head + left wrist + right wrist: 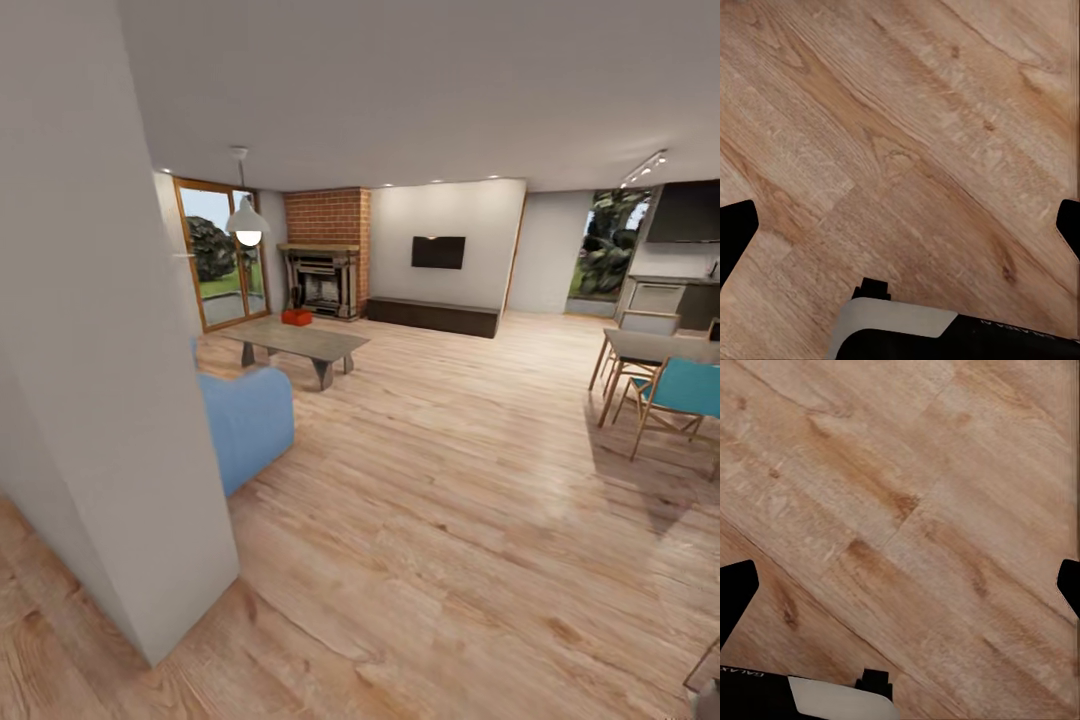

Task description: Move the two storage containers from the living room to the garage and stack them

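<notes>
Your rust-red storage container [296,317] sits on the floor behind the grey low surface [300,342]; both pincers [900,225] [900,585] hang spread over plank floor [450,520].

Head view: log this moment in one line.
phase: approach | container on floor behind table, near fireplace | sofa left | left gripper open, empty | right gripper open, empty

Black claw fingertips [736,236]; pale grey and black body shell [896,330] (faint lettering, unreadable).
</notes>
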Controlling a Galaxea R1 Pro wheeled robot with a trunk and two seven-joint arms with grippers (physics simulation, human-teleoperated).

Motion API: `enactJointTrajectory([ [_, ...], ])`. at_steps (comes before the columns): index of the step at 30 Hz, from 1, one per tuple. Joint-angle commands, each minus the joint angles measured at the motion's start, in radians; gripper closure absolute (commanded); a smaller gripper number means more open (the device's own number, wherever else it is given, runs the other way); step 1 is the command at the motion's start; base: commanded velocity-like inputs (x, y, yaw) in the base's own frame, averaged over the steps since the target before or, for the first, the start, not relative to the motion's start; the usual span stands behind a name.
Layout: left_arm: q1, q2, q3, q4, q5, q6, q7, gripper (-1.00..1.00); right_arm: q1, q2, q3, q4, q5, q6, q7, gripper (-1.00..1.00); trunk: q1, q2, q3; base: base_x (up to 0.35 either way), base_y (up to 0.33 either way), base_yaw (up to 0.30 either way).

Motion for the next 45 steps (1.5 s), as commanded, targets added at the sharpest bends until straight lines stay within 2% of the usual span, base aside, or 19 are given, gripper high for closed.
enactJointTrajectory([
  [1, -0.001, 0.000, 0.002, 0.004, 0.004, -0.007, -0.001, -1.00, -0.002, 0.000, 0.007, 0.004, 0.001, -0.007, 0.000, -1.00, 0.001, -0.001, -0.001, 0.325, 0.000, -0.242],
  [20, -0.001, 0.000, 0.002, 0.004, 0.004, -0.007, -0.001, -1.00, -0.002, 0.000, 0.007, 0.004, 0.001, -0.007, 0.000, -1.00, 0.001, -0.001, -0.001, 0.325, 0.000, -0.158],
  [45, -0.001, 0.000, 0.002, 0.004, 0.004, -0.007, -0.001, -1.00, -0.002, 0.000, 0.007, 0.004, 0.003, -0.007, 0.000, -1.00, 0.001, -0.001, -0.001, 0.325, 0.000, -0.006],
])
